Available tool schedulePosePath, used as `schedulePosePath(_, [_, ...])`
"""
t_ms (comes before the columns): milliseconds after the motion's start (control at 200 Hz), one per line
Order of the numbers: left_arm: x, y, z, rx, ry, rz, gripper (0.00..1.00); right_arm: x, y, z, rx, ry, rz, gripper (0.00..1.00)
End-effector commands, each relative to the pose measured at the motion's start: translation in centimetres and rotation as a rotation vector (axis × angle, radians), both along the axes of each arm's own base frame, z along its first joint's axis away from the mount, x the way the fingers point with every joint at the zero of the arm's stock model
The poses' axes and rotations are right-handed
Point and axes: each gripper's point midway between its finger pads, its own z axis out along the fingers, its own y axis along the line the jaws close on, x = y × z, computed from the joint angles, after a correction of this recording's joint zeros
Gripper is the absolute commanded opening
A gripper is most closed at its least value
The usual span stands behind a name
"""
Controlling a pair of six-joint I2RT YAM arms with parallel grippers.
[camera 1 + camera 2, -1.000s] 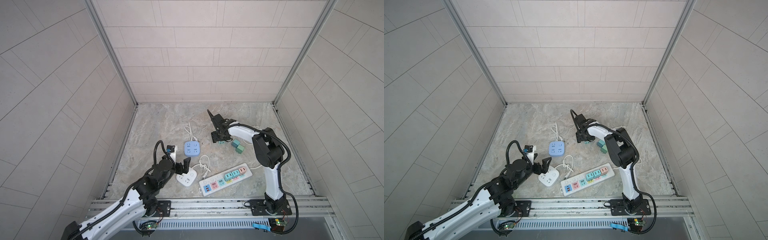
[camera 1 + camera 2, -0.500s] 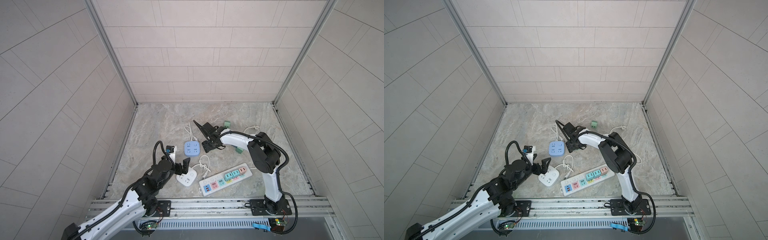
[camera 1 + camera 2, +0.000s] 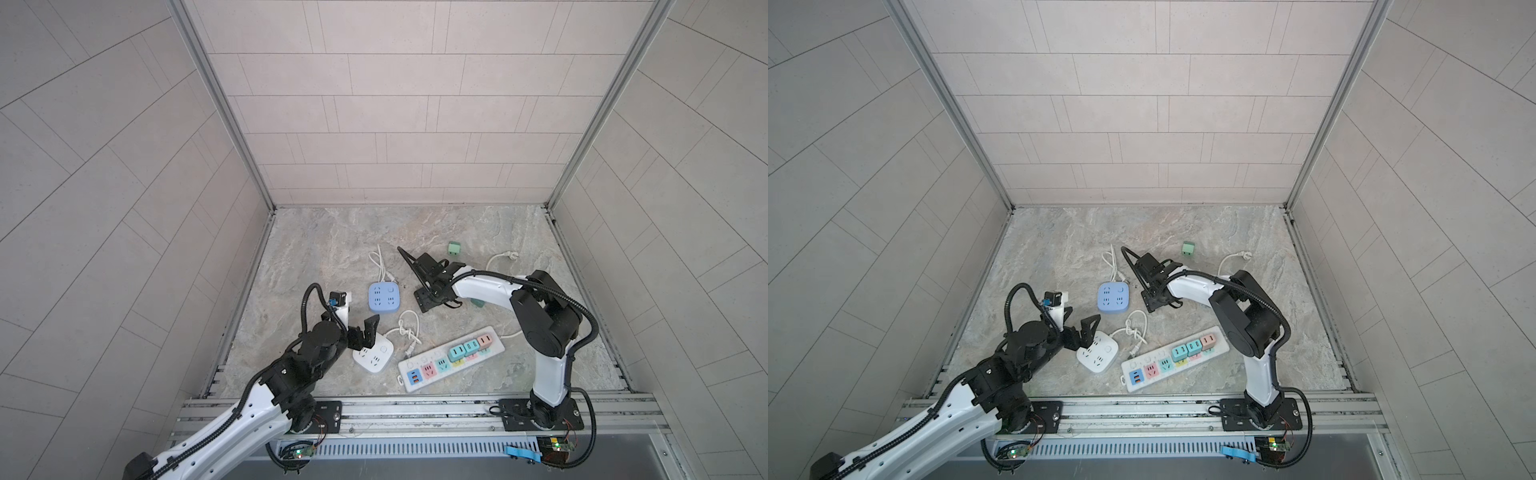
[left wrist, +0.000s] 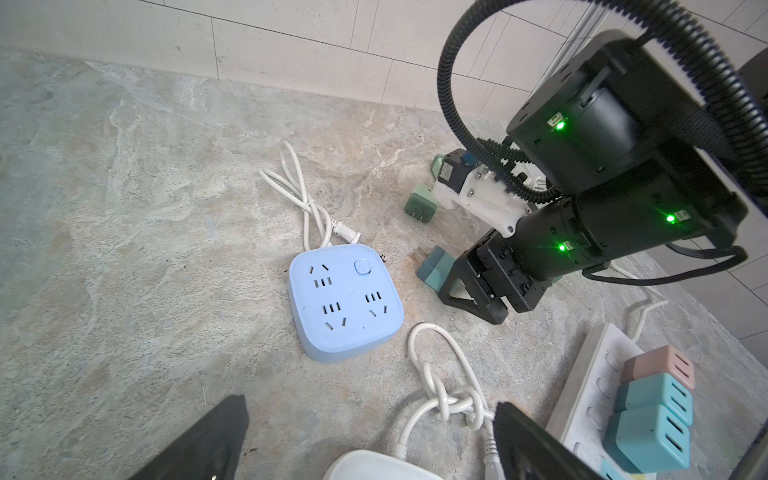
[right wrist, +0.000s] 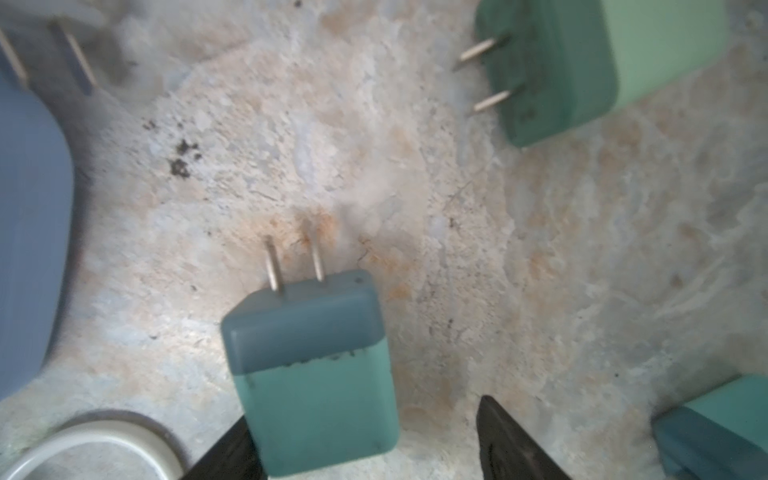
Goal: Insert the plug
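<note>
Right wrist view: teal cube-shaped two-pin plug (image 5: 311, 374) lies between the jaws of the right gripper (image 5: 363, 411), unclamped.
Jaws part-open, gap on one side; pins point straight away from the claw; pale-blue square socket block (image 3: 384, 296) sits just left.

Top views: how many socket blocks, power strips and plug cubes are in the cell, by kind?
Square socket blocks: 2 (blue, white)
Long power strip: 1
Plug cubes seated in the strip: 3 (teal, teal, pink)
Loose plug cubes: 5 (green, green, green, teal, teal)
Total: 11
</note>
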Motion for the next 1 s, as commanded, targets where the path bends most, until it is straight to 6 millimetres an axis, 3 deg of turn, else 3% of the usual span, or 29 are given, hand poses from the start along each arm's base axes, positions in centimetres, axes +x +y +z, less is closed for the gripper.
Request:
schedulePosePath(0, [0.1,0.3,0.6,-0.009,-0.01,0.015,1.0,0.4,-2.4,-1.0,0.014,0.023,-0.074,0.78])
schedulePosePath(295, [0.1,-0.4,1.2,-0.03,-0.011,-0.015,1.0,3.3,-2.7,-1.8,0.084,0.02,-0.15,0.79])
schedulePosePath(420, [0.1,-0.7,0.5,-0.014,0.012,-0.025,1.0,4.6,-2.5,-1.9,0.102,0.014,-0.184,0.78])
schedulePosePath(435, [0.3,-0.9,1.6,-0.03,-0.003,-0.028,1.0,4.8,-2.4,-1.8,0.105,0.011,-0.188,0.78])
schedulePosePath(480, [0.3,-1.1,1.6,-0.031,0.0,-0.035,1.0,5.0,-2.4,-1.6,0.115,0.005,-0.201,0.78])
schedulePosePath(605, [0.6,-1.2,1.6,-0.029,0.003,-0.029,1.0,5.0,-2.5,0.3,0.158,-0.037,-0.244,0.78])
schedulePosePath(876, [0.4,-1.1,1.2,-0.031,0.004,-0.029,1.0,4.4,-2.1,7.3,0.277,-0.241,-0.347,0.86])
schedulePosePath(996, [0.2,-0.9,1.5,-0.04,-0.007,-0.028,1.0,5.4,-1.8,8.2,0.288,-0.278,-0.425,0.89])
